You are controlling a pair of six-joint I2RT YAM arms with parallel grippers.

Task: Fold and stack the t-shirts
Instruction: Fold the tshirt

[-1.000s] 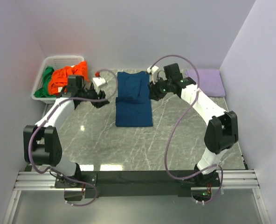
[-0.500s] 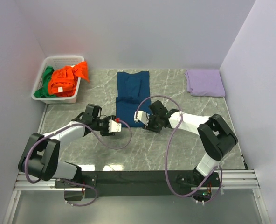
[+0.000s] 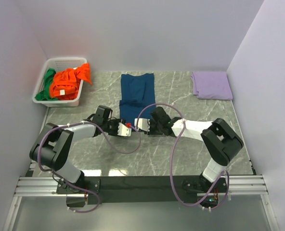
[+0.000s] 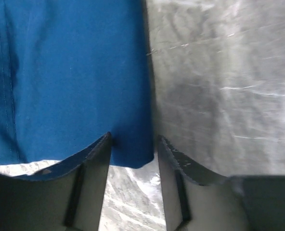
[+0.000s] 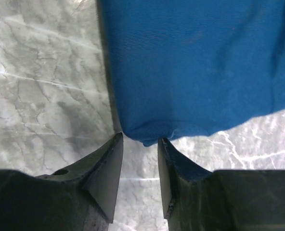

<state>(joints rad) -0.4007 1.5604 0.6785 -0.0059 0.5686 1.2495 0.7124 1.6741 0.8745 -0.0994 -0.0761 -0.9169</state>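
The navy blue t-shirt (image 3: 136, 91) lies flat in a long strip on the grey marble table (image 3: 190, 144). My left gripper (image 3: 128, 129) is low at the shirt's near hem. In the left wrist view it (image 4: 134, 142) is open, with a near corner of the navy shirt (image 4: 75, 72) just between its fingertips. My right gripper (image 3: 142, 125) is beside it at the same hem. In the right wrist view it (image 5: 139, 139) is open around another corner of the navy shirt (image 5: 195, 62). An orange t-shirt (image 3: 68, 82) and a green one (image 3: 48, 79) lie in the basket.
The white slotted basket (image 3: 60, 60) stands at the far left corner. A folded lilac cloth (image 3: 211, 85) lies at the far right. Walls close the table on the left, back and right.
Both arms came down to the shirt's near hem. In the last half second the two grippers closed in on the hem corners.
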